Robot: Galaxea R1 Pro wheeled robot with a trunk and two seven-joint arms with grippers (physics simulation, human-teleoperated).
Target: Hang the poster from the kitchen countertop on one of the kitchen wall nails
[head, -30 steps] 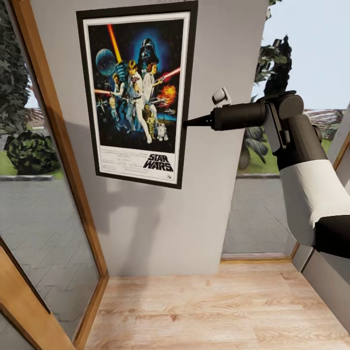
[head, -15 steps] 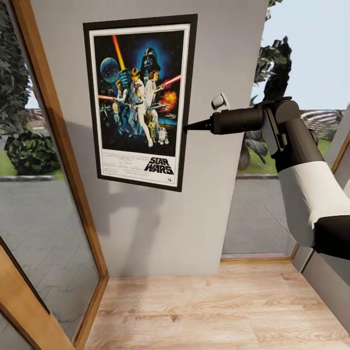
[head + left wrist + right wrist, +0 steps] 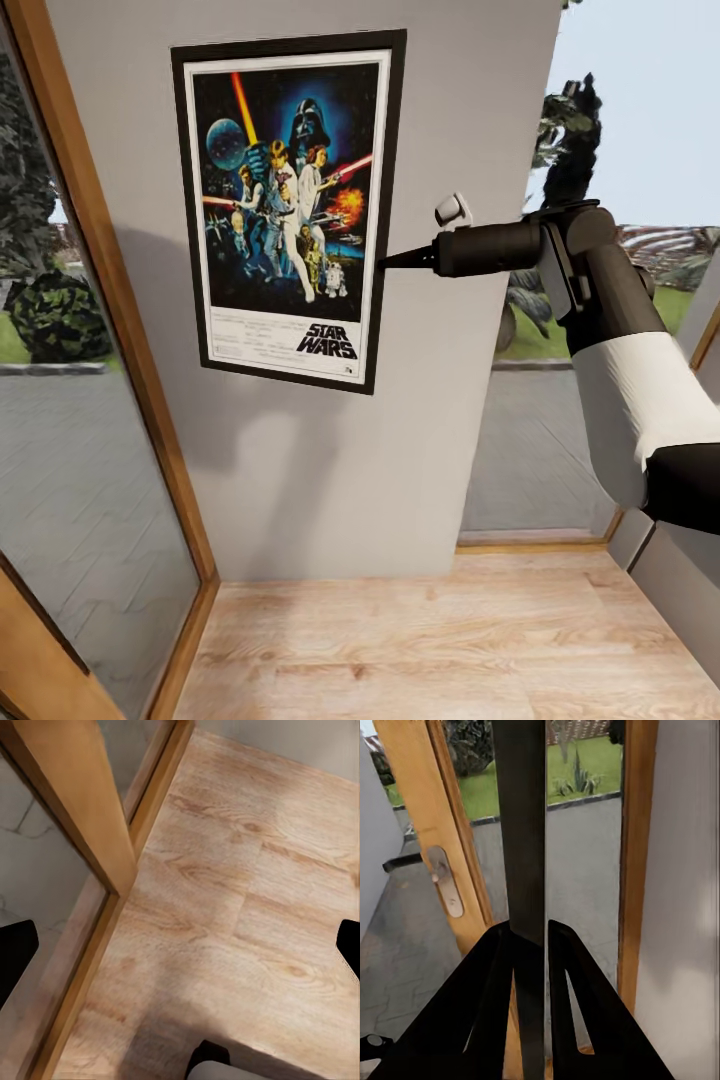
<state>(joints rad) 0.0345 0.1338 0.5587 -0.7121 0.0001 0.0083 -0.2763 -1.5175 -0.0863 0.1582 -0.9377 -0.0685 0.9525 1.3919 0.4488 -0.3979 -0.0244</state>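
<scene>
The Star Wars poster [image 3: 290, 200] is held upright in front of the light grey wall [image 3: 470, 110], black frame around it and the logo at the bottom. My right gripper [image 3: 385, 263] reaches in from the right and is shut on the poster's right edge at mid height. In the right wrist view that edge is a dark vertical strip [image 3: 520, 832] pinched between the two black fingers [image 3: 487, 997]. My left gripper [image 3: 180, 949] hangs open over the wooden floor [image 3: 247, 870] with nothing between its fingers. No nail can be made out, and the kitchen countertop is out of view.
A wood-framed glass panel [image 3: 120, 300] borders the wall on the left and a window opening [image 3: 540, 440] on the right. Pale wood floor [image 3: 420, 640] lies below. A door with a metal handle [image 3: 442, 881] appears past the poster's edge.
The poster and my right gripper shifted slightly right and down a second ago, then held still. The head view has since drifted a little, sliding the window frames sideways.
</scene>
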